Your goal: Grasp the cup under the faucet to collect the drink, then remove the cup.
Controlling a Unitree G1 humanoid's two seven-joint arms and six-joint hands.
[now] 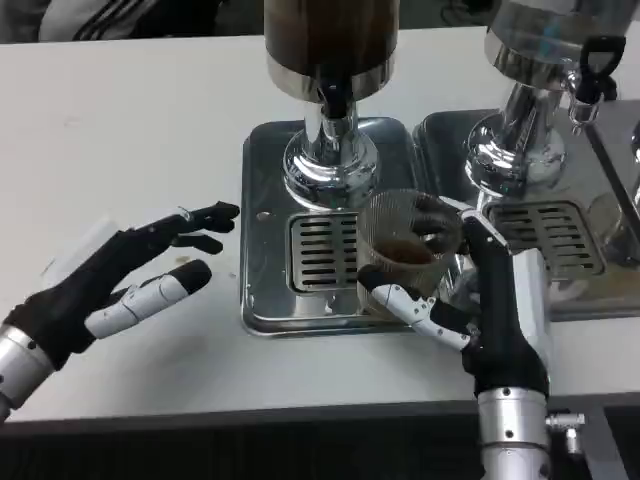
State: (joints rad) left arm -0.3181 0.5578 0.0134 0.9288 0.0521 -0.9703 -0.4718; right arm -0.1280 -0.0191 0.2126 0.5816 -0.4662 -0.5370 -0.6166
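One clear ribbed cup [403, 250] with brown drink in its bottom sits in the right hand [480, 300], fingers wrapped round it, over the right edge of the left drip tray [265, 250], right of the faucet [333, 100]. Two dispensers: the dark one [330, 40] and a clear one [545, 40], both cut off at the top (no readable writing). The second tray [560, 240] runs off the picture's right. The left hand [120, 280] hovers over the white table [130, 130], fingers spread, holding nothing
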